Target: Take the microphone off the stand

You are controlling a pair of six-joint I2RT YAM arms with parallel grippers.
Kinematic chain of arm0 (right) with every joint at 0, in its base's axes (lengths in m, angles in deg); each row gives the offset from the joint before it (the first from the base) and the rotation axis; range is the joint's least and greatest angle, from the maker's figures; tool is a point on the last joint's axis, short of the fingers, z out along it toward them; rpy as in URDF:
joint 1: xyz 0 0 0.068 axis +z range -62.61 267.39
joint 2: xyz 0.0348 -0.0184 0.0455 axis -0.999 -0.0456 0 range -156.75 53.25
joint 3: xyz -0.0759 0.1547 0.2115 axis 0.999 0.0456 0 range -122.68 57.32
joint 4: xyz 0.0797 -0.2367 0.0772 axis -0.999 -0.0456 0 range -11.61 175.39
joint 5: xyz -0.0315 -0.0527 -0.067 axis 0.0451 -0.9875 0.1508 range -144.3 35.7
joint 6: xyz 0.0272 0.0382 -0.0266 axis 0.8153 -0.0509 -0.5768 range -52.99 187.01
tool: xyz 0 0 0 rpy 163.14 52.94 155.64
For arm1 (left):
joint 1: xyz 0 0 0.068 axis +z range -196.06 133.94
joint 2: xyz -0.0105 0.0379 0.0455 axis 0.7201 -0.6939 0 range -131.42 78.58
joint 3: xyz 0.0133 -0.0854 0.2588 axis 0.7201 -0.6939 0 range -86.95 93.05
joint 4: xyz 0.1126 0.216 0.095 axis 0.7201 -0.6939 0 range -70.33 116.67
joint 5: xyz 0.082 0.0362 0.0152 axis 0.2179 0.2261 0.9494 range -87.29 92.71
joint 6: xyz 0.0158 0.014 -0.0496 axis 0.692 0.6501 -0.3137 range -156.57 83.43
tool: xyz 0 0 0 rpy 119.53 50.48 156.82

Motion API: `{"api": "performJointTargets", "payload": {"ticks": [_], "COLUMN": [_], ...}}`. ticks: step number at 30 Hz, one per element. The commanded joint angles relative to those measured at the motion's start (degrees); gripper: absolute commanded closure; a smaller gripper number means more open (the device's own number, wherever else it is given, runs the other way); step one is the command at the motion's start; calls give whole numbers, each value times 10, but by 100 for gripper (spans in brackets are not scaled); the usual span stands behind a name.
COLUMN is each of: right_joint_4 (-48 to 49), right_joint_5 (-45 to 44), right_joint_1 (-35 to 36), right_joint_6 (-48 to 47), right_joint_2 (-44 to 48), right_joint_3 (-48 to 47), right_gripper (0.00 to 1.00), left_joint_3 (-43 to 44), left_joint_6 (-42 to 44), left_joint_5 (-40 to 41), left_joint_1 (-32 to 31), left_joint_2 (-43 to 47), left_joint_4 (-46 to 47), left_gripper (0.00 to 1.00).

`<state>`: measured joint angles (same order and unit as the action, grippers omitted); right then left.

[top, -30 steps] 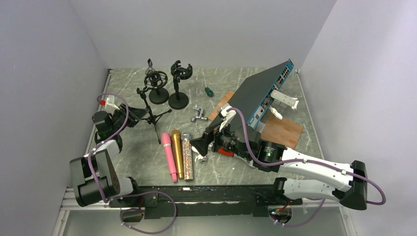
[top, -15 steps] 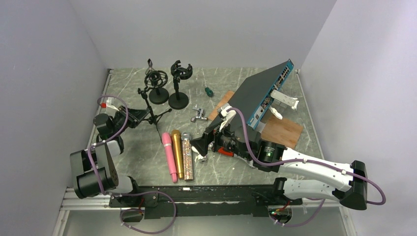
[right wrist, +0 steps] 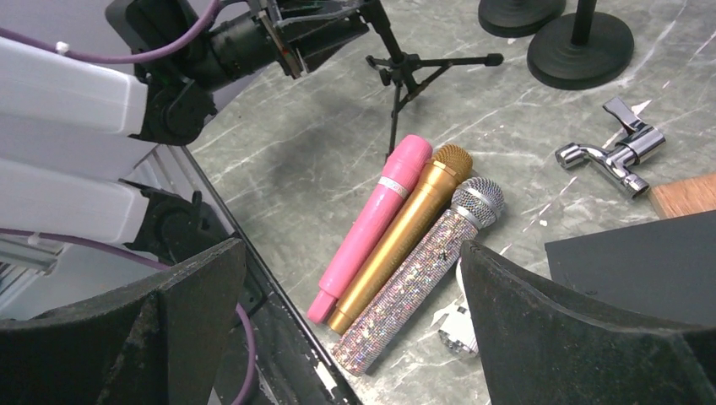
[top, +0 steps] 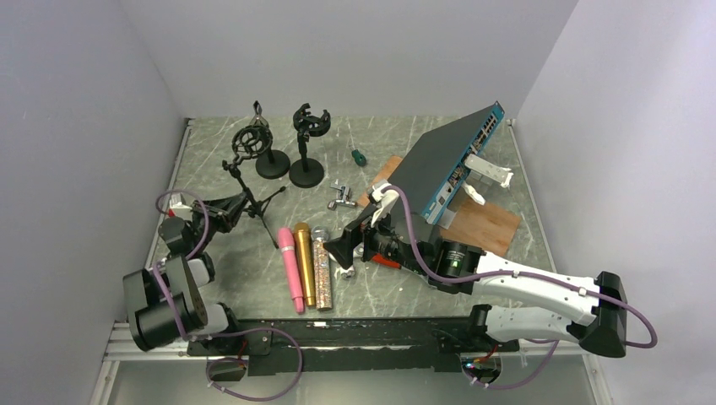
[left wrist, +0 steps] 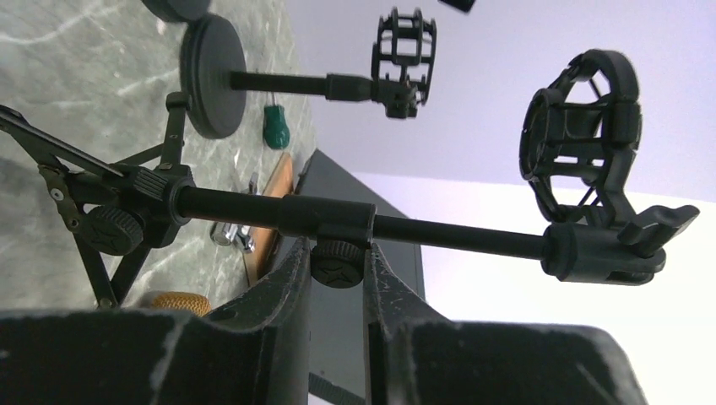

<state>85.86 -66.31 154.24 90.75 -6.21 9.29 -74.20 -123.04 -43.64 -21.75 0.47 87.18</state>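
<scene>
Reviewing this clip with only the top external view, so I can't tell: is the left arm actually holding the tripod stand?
Observer: Yes. The left wrist view shows the left fingers closed on the tripod stand at its pole, flanking the adjustment knob.
Operator: Any microphone in its mount?
Observer: No, the shock mount is empty.
Operator: And the right arm?
Observer: The right wrist view shows the right fingers spread wide, nothing between them, above the pink microphone, gold microphone and glitter microphone lying side by side.
</scene>
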Motion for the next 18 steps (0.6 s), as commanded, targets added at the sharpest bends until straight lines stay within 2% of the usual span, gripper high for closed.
{"api": "performJointTargets", "payload": {"ticks": [1, 6, 8, 13, 17, 18], "right_joint_4": [23, 29, 28, 26, 29, 29], "right_joint_5": [-7, -9, -6, 0, -3, -6], "right_joint_1": [2, 2, 2, 2, 2, 2], "right_joint_6": [0, 0, -1, 0, 0, 0], "right_joint_2": [-1, -3, -9, -16, -9, -7], "right_joint_3": [-20, -17, -21, -27, -17, -15], "right_gripper": [0, 0, 0, 0, 0, 0], "left_joint_3": [-21, 15, 21, 6, -45, -54], "left_joint_6": [-23, -29, -62, -143, -210, -215], "left_joint_5": [79, 140, 154, 125, 118, 120], "left_joint_1": [28, 33, 33, 33, 34, 34], "left_joint_2": [61, 148, 161, 121, 90, 83], "left_joint_4": [-130, -301, -334, -332, -210, -178], "left_gripper": [100, 100, 100, 100, 99, 90]}}
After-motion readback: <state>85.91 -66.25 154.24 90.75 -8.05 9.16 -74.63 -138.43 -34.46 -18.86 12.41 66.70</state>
